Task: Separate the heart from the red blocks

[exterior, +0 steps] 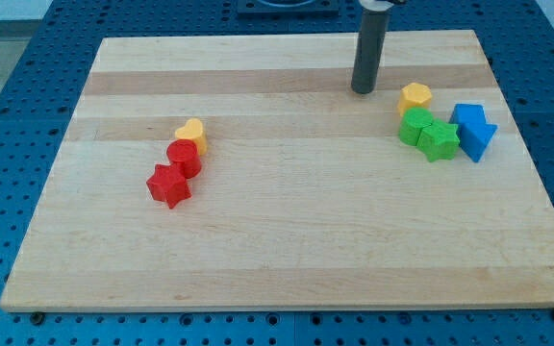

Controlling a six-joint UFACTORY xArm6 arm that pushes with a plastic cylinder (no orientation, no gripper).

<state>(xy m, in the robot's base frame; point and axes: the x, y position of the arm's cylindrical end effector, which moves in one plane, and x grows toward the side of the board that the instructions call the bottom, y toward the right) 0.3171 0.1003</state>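
A yellow heart block (pixel 191 134) lies at the view's left of the wooden board (pixel 287 259). It touches a red cylinder block (pixel 184 157) just below it. A red star block (pixel 169 185) sits below and left of the cylinder, touching it. My tip (pixel 364 90) rests on the board near the view's top right, far to the right of the heart and the red blocks. It stands just left of a yellow hexagon block (pixel 415 97).
At the view's right is a cluster: the yellow hexagon, a green cylinder block (pixel 415 126), a green star block (pixel 440 140), a blue block (pixel 467 116) and a blue triangle block (pixel 477 140). A blue pegboard surrounds the board.
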